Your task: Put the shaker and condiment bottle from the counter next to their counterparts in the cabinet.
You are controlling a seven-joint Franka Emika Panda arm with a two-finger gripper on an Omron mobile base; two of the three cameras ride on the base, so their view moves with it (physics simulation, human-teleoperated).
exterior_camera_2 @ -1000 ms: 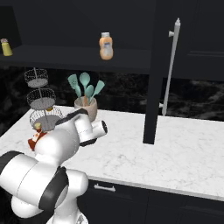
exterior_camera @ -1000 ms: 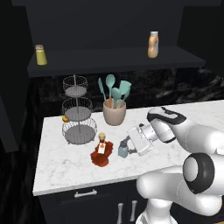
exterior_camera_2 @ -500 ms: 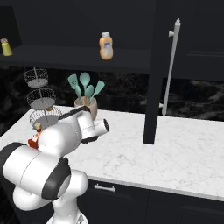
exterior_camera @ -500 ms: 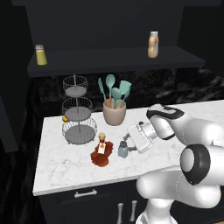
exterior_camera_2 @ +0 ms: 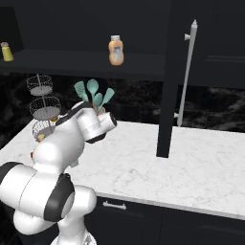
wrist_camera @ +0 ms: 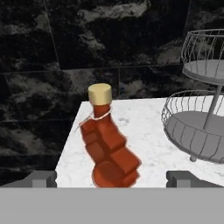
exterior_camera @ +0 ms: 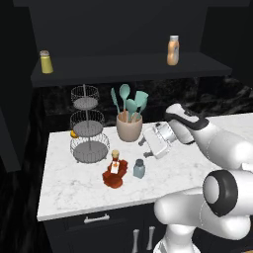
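The dark red condiment bottle (exterior_camera: pixel 113 173) with its yellowish cap stands on the white marble counter (exterior_camera: pixel 74 190), and the pale teal shaker (exterior_camera: pixel 139 169) is just to its right. My gripper (exterior_camera: pixel 144 144) hovers above and slightly behind the shaker, open, with nothing between its fingers. In the hand view the bottle (wrist_camera: pixel 109 148) lies straight ahead between the wide-apart fingertips (wrist_camera: pixel 41 178). On the cabinet shelf board (exterior_camera: pixel 128 69) sit the counterparts: the yellow shaker (exterior_camera: pixel 46 62) at the left and the slim orange bottle (exterior_camera: pixel 172 50) at the right.
A three-tier wire basket (exterior_camera: pixel 88 126) stands at the counter's back left with an orange fruit beside its lowest tier. A beige crock of teal utensils (exterior_camera: pixel 129 129) is close behind my hand. A tall dark door with a silver handle (exterior_camera_2: pixel 186 72) stands to the right.
My hand has lifted up and back from beside the shaker and the forearm has swung over. The shaker and bottle have stayed put.
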